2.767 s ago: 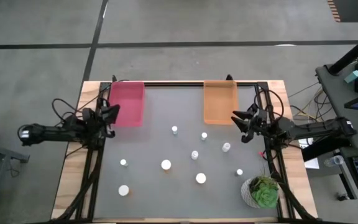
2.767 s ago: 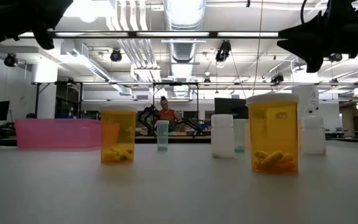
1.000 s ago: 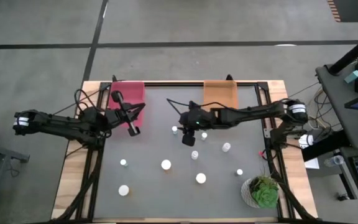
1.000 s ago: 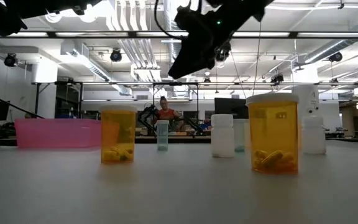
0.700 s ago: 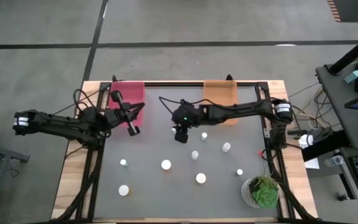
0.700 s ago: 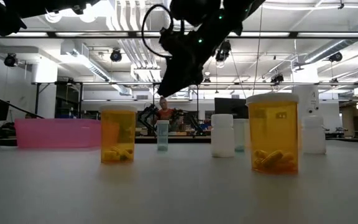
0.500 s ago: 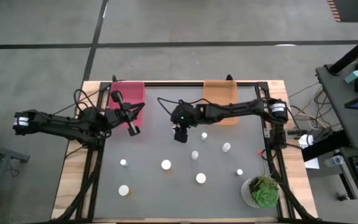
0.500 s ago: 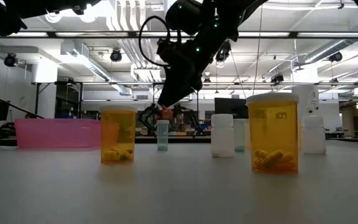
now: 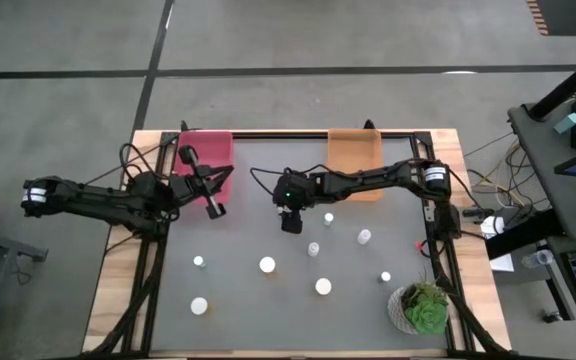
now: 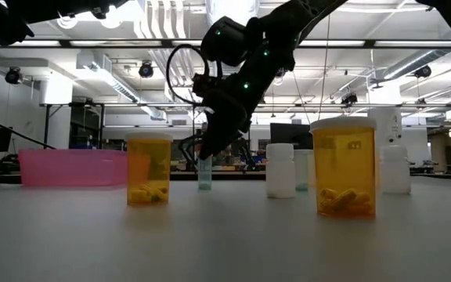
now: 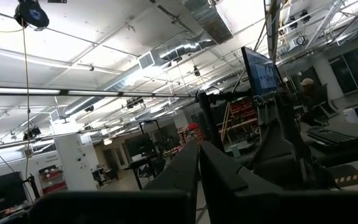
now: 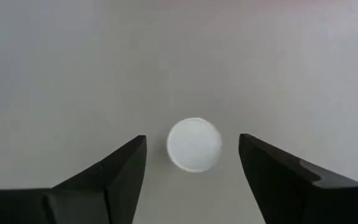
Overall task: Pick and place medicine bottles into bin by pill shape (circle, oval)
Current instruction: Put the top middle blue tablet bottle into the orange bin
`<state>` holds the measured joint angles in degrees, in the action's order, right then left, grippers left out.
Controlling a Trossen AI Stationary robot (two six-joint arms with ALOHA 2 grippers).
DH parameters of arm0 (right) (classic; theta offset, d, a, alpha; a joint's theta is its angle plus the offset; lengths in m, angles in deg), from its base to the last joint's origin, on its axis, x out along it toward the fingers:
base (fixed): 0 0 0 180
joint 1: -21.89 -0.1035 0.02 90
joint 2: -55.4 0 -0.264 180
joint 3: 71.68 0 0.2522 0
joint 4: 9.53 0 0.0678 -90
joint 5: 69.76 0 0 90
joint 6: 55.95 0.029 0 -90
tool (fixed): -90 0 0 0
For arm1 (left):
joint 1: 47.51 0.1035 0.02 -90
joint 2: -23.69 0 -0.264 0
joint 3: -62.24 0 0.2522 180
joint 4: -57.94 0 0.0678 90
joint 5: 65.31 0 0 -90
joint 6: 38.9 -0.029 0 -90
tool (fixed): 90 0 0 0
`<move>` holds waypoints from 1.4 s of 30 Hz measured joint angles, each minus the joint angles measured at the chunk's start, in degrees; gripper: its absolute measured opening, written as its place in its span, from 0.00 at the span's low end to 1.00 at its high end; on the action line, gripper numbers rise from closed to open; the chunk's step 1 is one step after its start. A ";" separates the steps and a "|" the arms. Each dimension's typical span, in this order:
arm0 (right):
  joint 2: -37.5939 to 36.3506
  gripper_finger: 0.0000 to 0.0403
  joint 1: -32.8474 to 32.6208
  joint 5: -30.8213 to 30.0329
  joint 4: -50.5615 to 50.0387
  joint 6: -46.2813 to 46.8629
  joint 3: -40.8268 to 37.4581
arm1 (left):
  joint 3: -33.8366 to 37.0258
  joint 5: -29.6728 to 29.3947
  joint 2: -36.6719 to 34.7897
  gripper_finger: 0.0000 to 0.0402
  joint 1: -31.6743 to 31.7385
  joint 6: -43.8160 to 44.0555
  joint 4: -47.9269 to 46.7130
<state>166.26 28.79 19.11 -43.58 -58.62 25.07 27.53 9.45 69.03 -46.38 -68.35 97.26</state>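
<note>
High view: right gripper [image 9: 290, 212] reaches mid-table over a bottle hidden under it; other bottles [image 9: 267, 265] scattered on the grey mat, pink bin [image 9: 206, 160] and orange bin [image 9: 354, 158] at far edge, left gripper [image 9: 211, 203] above pink bin. Low view: right gripper tip right above small clear bottle [image 10: 204, 171], not gripping. Right wrist: fingers [image 12: 118, 169] spread wide, white cap between, untouched; left wrist: left gripper clenched, holding nothing.

Grey table [image 9: 238, 300], medicine bottles [image 9: 267, 265], pink bin [image 9: 204, 160], orange bin [image 9: 354, 152], potted plant [image 9: 424, 308]
</note>
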 joint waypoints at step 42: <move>-4.49 0.29 0.41 -0.43 0.55 1.59 0.26 | 0.04 0.00 0.04 0.00 0.00 -1.03 -0.02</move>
<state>161.77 29.19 18.68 -43.03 -57.03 25.33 27.58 9.45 69.07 -46.38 -69.38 97.24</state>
